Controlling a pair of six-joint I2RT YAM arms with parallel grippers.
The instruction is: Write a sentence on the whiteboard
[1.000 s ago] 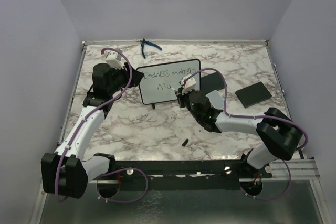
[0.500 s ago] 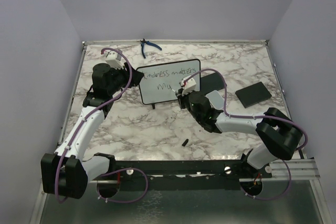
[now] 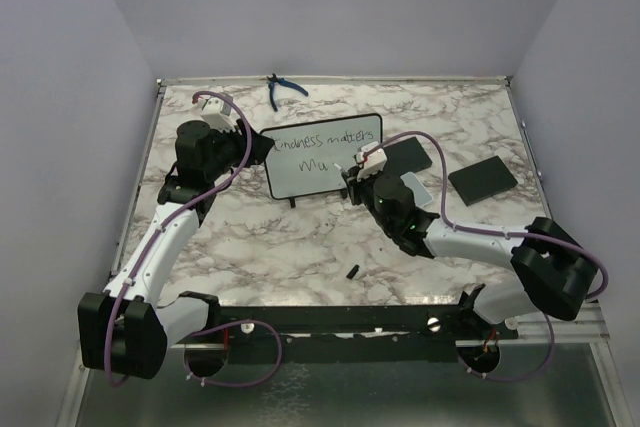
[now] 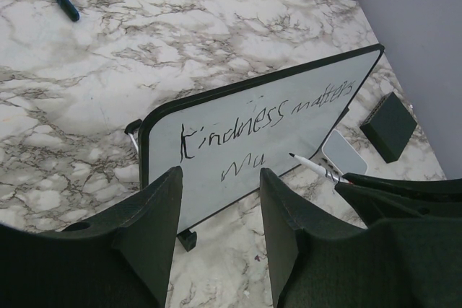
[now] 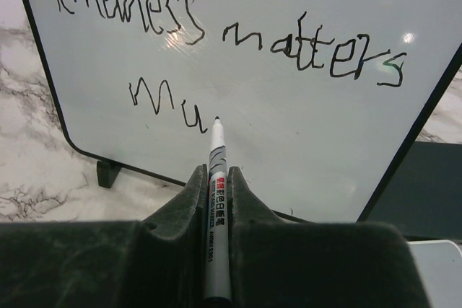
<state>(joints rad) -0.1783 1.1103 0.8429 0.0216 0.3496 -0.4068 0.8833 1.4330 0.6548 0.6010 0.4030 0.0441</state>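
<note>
The whiteboard stands tilted on small black feet at mid table. The sentence reads "Kindness matters", with "Mu" on the line below. My right gripper is shut on a white marker. The marker's black tip sits at the board surface just right of "Mu". In the top view the right gripper is at the board's lower right. My left gripper is open by the board's left end. The board's lower left part and one foot show between its fingers, with no contact visible.
Blue pliers lie at the far edge. Two flat black pads lie right of the board, and a pale grey eraser block sits just right of its lower right corner. A small black cap lies near the front edge.
My right gripper has shifted a little to the right along the second line, leaving "Mu" uncovered. The left arm and the board have not moved.
</note>
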